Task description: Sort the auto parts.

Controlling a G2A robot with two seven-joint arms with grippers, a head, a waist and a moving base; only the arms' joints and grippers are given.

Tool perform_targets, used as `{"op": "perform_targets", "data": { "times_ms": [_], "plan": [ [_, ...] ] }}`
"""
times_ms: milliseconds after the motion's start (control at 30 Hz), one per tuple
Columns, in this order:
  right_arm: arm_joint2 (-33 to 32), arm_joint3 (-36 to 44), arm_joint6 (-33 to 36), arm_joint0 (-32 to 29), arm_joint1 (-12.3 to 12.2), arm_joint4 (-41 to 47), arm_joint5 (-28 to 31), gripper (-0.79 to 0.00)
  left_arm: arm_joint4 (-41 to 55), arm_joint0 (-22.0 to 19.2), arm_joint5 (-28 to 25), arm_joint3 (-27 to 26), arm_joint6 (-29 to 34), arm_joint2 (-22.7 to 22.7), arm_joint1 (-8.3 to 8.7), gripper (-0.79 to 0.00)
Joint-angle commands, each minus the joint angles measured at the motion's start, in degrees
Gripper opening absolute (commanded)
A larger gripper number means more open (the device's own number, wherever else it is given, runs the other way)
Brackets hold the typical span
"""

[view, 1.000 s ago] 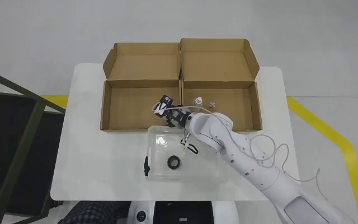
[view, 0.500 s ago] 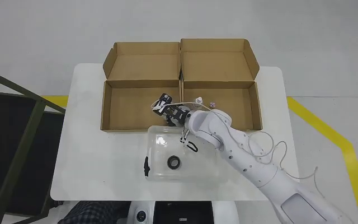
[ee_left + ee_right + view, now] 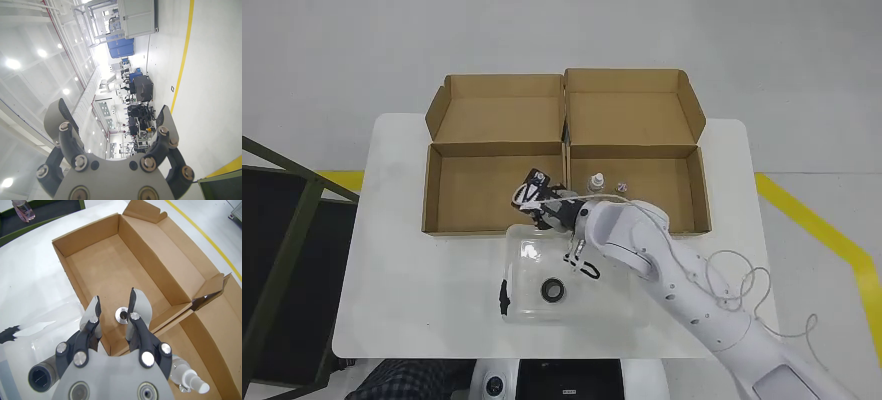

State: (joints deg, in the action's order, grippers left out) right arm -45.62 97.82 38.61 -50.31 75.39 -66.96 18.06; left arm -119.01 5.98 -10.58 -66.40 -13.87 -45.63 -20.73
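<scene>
My right gripper [image 3: 115,296] hangs open over the near right corner of the left cardboard box [image 3: 105,264]. A silver metal ring [image 3: 122,317] lies flat on the box floor below, between the fingers and apart from them. From above, this gripper [image 3: 535,188] covers the ring inside the left box [image 3: 477,195]. The clear plastic tray [image 3: 517,310] in front of the boxes holds a dark socket-like cylinder [image 3: 40,377]. My left gripper [image 3: 112,106] points out across the room, open and holding nothing.
The right cardboard box [image 3: 667,195] holds a small clear spray bottle [image 3: 595,181] and a tiny pinkish part [image 3: 621,186]. Both box lids stand open at the far side. A black part [image 3: 504,297] sits at the tray's left edge. White table lies left of the tray.
The right arm's wrist shifted slightly back and forth over the box corner and its forearm swung a little. The part in the tray has not moved.
</scene>
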Motion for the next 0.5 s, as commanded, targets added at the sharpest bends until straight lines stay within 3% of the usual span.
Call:
{"op": "perform_targets", "data": {
  "times_ms": [0, 467],
  "plan": [
    [-0.9, 2.88, 0.29, -1.91, -0.47, -0.44, 1.27, -0.483, -0.01, 0.0, 0.0, 0.0, 0.0, 0.0, 0.0, 0.0],
    [-6.65, 15.53, 1.56, -14.33, -3.62, -0.52, 12.56, -0.44, -0.01, 0.0, 0.0, 0.0, 0.0, 0.0, 0.0, 0.0]
  ]
}}
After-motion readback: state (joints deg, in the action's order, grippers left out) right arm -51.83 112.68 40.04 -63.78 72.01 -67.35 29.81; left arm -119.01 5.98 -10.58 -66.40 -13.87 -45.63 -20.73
